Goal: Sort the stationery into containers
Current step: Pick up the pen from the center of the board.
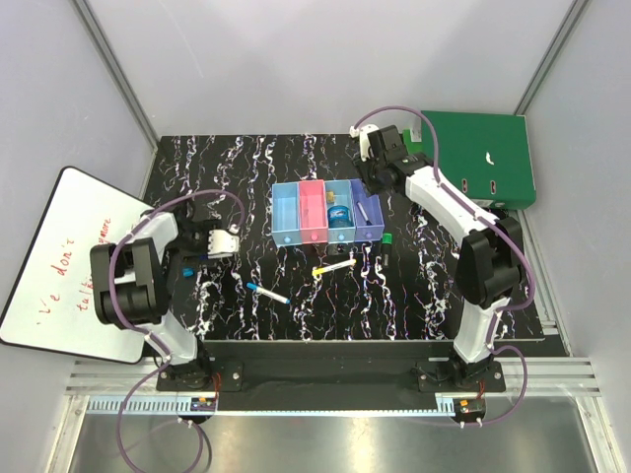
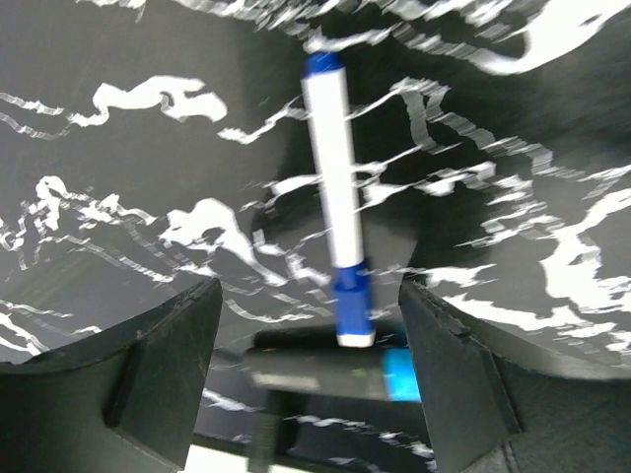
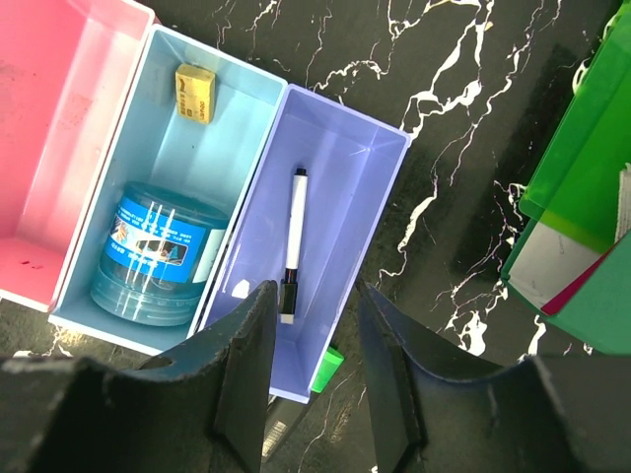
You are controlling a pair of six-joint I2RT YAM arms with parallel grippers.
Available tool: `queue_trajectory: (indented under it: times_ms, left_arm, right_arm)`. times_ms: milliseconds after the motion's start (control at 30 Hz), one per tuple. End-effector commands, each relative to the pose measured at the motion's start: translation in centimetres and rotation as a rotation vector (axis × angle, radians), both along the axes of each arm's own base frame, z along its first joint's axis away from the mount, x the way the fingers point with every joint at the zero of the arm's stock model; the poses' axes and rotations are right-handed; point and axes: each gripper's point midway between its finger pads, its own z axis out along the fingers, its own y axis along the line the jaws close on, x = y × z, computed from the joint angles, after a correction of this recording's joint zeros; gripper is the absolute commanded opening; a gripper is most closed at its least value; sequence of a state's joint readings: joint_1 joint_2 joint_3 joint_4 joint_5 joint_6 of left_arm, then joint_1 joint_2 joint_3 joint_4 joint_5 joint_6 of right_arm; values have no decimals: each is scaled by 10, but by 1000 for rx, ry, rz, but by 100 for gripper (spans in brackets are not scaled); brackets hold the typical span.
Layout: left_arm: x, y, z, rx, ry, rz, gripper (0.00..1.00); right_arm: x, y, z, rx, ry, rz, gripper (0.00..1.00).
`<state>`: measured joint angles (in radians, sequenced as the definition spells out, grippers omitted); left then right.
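The containers are a joined row of light blue, pink, light blue and purple bins. The purple bin holds a white pen with a black cap. The light blue bin beside it holds a round blue object and a small yellow piece. My right gripper hovers open over the purple bin's far end, holding nothing. My left gripper is open low over the table, with a dark blue-capped marker lying crosswise between its fingers. A blue-capped white marker lies just ahead.
A yellow-and-white pen and a green-capped dark marker lie in front of the bins. A green folder sits at the back right. A whiteboard with red writing leans at the table's left edge.
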<state>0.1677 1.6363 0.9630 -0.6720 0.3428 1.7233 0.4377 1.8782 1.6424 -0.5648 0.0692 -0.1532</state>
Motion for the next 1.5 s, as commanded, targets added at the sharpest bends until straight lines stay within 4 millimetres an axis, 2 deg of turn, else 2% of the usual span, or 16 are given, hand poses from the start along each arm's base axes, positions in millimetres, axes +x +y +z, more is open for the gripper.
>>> queue_trajectory:
  times_ms: [0,133,533,633,767,867,1000,1067,1200,1300,1400,1467]
  left_arm:
    - [20,15,6,58,-18,-21,77]
    - [29,24,9,97,-24,-14,76]
    - [-6,15,-5,74,126,-95,75]
    - [-9,13,-10,66,140,-108,71]
    - [-7,15,-17,78,171,-90,54]
    - [-7,16,-21,87,189,-82,47]
    - [-7,14,-24,93,199,-86,31]
    - [-7,12,-26,93,208,-90,29]
    - [-10,10,-28,95,221,-84,0]
    - [-5,7,-22,76,203,-57,0]
    - [8,-2,-2,26,150,-17,0]
    - [23,-10,20,-36,92,33,0]
  right_arm:
    - [5,-1,41,27,-108,-5,46]
    - [4,-2,41,27,-108,-6,46]
    - [6,-1,46,30,-119,-6,46]
    - [6,-2,48,29,-122,-6,46]
    - [4,-3,49,28,-126,-9,46]
    - [3,-4,49,29,-124,-10,46]
    - [4,-3,52,31,-130,-10,46]
    - [4,-2,53,33,-132,-8,46]
    - [4,-4,52,29,-130,-10,46]
    - [3,-5,50,24,-129,-12,46]
    - [-1,-6,51,31,-125,-19,46]
    - [-3,-7,54,35,-130,-32,46]
